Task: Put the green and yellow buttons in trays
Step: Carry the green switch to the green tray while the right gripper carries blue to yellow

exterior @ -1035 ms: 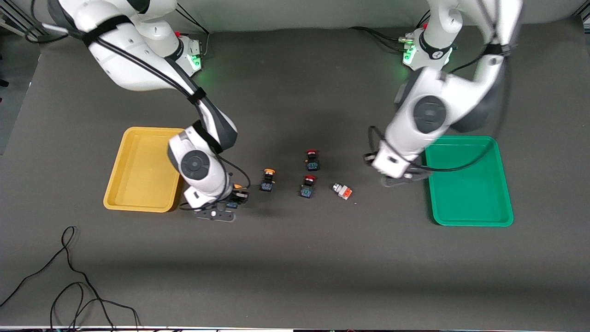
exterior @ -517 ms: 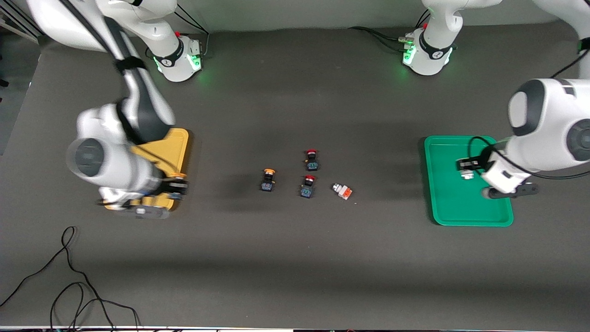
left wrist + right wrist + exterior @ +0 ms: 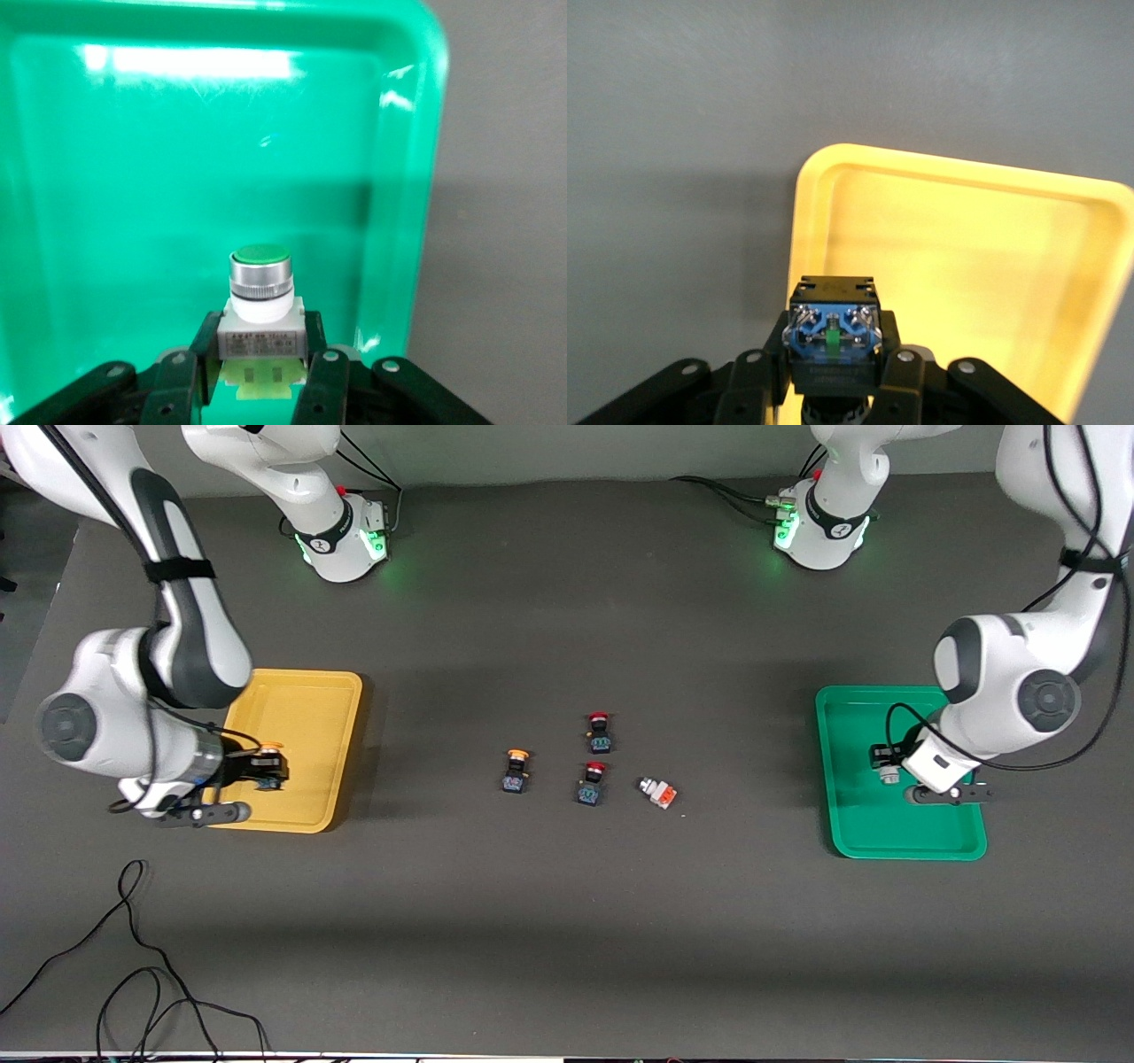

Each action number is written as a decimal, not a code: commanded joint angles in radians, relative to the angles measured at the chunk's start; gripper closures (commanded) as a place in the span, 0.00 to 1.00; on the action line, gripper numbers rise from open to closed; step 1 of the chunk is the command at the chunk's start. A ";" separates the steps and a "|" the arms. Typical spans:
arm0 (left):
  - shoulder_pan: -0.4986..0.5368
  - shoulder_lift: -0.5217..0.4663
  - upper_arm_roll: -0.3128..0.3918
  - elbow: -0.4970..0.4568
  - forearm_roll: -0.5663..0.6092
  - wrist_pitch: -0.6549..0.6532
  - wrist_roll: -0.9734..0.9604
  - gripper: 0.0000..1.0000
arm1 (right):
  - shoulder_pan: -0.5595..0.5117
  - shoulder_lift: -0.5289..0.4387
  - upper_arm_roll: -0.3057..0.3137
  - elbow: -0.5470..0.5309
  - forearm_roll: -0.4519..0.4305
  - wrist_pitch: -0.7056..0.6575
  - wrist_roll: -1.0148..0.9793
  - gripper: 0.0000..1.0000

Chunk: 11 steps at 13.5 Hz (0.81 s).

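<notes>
My left gripper [image 3: 889, 765] is shut on a white-bodied green button [image 3: 259, 305] and holds it over the green tray [image 3: 904, 841]; the tray's floor fills the left wrist view [image 3: 133, 177]. My right gripper [image 3: 262, 769] is shut on a yellow-capped button with a black-blue body [image 3: 833, 341], over the yellow tray [image 3: 306, 717] near its front-camera edge; that tray shows in the right wrist view [image 3: 966, 239]. Another yellow-capped button [image 3: 516, 770] and a white-grey button with an orange part [image 3: 658, 790] lie on the table between the trays.
Two red-capped black buttons [image 3: 600, 732] [image 3: 592, 781] lie mid-table between the yellow-capped and the white-grey button. A black cable [image 3: 133, 974] loops on the table at the front-camera edge toward the right arm's end. The arm bases stand along the top of the front view.
The right gripper has carried the yellow-capped button from the table beside the yellow tray to over it. The left gripper has carried the green button to over the green tray.
</notes>
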 commanded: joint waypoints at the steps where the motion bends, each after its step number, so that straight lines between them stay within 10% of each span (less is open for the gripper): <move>1: 0.010 0.040 -0.011 -0.018 0.038 0.061 0.015 0.78 | 0.016 0.012 0.001 -0.197 0.020 0.265 -0.030 1.00; 2: 0.011 0.037 -0.011 -0.012 0.040 0.051 0.017 0.65 | 0.019 0.045 0.001 -0.202 0.020 0.295 -0.029 1.00; 4: 0.012 0.025 -0.011 0.017 0.040 0.016 0.031 0.00 | 0.019 0.066 -0.001 -0.206 0.014 0.326 -0.030 1.00; 9: 0.008 -0.009 -0.014 0.331 0.026 -0.442 0.014 0.00 | 0.016 0.092 -0.021 -0.203 0.014 0.324 -0.018 1.00; 10: 0.004 -0.009 -0.017 0.394 0.020 -0.510 0.008 0.00 | 0.016 0.089 -0.031 -0.203 0.014 0.320 -0.017 0.38; 11: -0.002 -0.009 -0.018 0.444 0.015 -0.567 -0.012 0.00 | 0.014 0.079 -0.045 -0.202 0.013 0.315 -0.024 0.01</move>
